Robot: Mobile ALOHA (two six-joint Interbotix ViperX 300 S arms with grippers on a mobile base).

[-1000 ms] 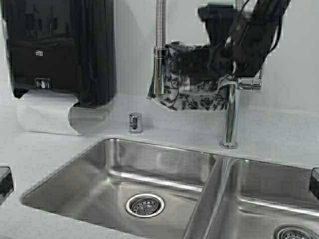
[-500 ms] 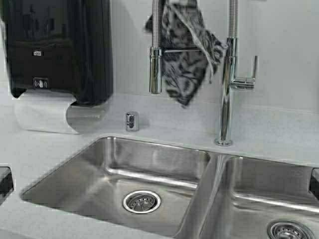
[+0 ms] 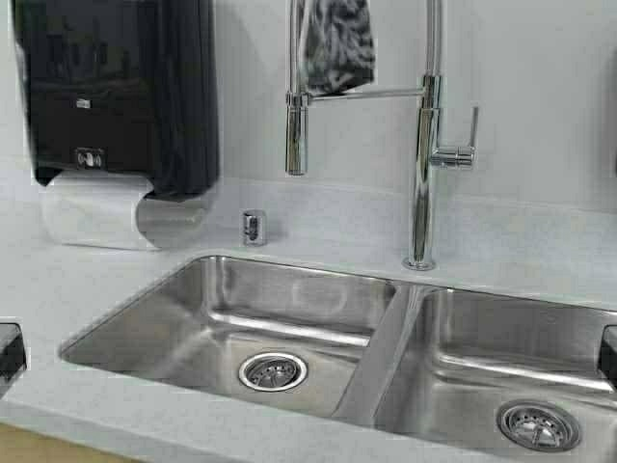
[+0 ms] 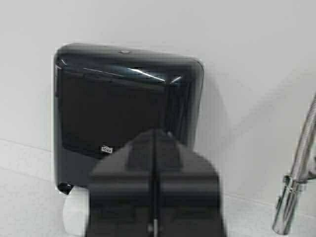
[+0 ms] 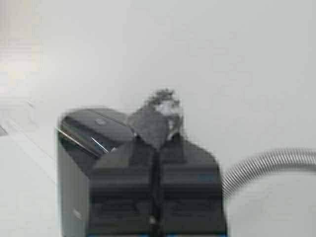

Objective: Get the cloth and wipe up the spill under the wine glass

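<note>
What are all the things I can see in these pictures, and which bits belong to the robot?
Cloth: one, grey-white with dark floral print, hanging at the top by the faucet hose.
Faucet: one, chrome, on the counter behind the sink divider.
Sink: one double steel basin, two drains.
Towel dispenser: one, black, on the wall; white paper below.
Small chrome knob: one, on the counter behind the left basin.
Counter: pale grey.
Left gripper: black, shut, facing the dispenser.
Right gripper: black, shut on the cloth.
</note>
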